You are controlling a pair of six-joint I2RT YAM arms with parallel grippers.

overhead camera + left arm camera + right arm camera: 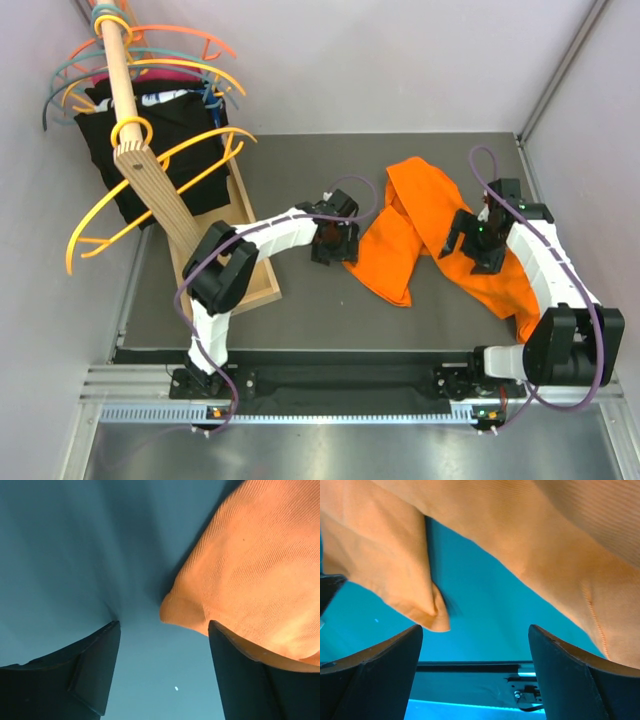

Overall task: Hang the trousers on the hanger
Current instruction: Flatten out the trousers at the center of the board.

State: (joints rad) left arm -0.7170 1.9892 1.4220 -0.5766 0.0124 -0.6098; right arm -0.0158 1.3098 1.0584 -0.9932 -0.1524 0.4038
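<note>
The bright orange trousers (412, 226) lie crumpled on the dark mat, one leg running toward the right front. My left gripper (333, 247) is open just left of the trousers' left edge; in the left wrist view a fabric corner (250, 575) lies by the right finger (237, 675). My right gripper (472, 240) is open above the trousers' right leg; in the right wrist view the cloth (530, 545) lies below the jaws, not gripped. The amber-yellow hanger (170, 166) hangs on the wooden pole at the left by its ring hook.
A wooden rack (150, 170) with base (255, 270) stands at the left, carrying coral-orange hangers (190, 40), teal hangers (70, 75) and black garments (160, 130). The mat's front edge (470, 666) and grey walls bound the space.
</note>
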